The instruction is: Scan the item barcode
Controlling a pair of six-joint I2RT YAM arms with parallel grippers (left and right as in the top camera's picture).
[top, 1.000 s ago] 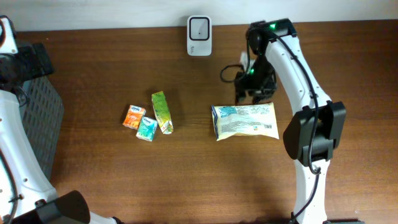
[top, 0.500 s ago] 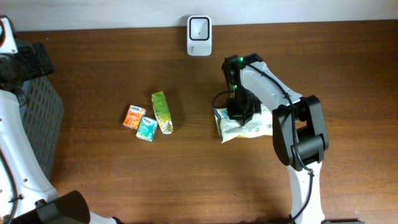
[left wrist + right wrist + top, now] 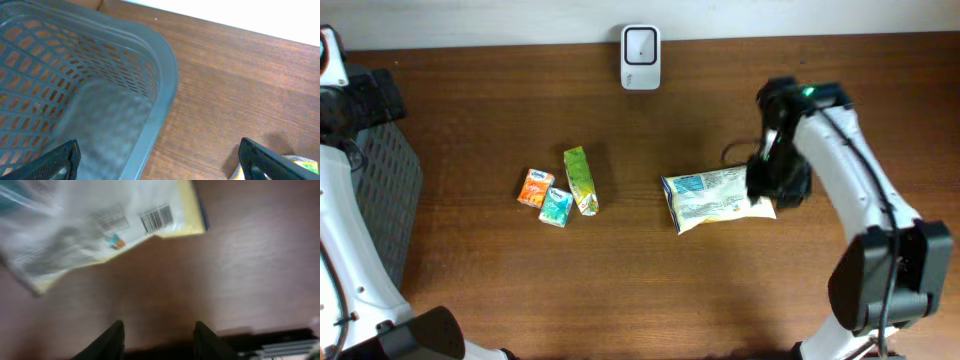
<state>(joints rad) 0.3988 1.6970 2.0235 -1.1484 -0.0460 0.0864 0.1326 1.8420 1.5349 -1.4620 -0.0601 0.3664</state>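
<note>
A white and yellow snack packet [image 3: 712, 196] lies flat on the brown table, slightly tilted. In the right wrist view the packet [image 3: 95, 230] fills the top, blurred, with its barcode [image 3: 156, 218] facing up near its yellow edge. My right gripper [image 3: 772, 182] hovers at the packet's right end; in its own view the right gripper [image 3: 160, 342] is open, with only bare table between its fingers. A white scanner [image 3: 640, 44] stands at the table's back edge. My left gripper [image 3: 160, 167] is wide open over a basket rim, holding nothing.
A grey mesh basket [image 3: 165, 75] sits at the table's left edge [image 3: 390, 170]. An orange carton [image 3: 534, 187], a teal carton [image 3: 556, 207] and a green carton [image 3: 581, 180] lie together left of the packet.
My right gripper came down from behind the packet onto it, then swung to its right end. The packet shifted and now lies slightly tilted. The left arm has stayed still.
</note>
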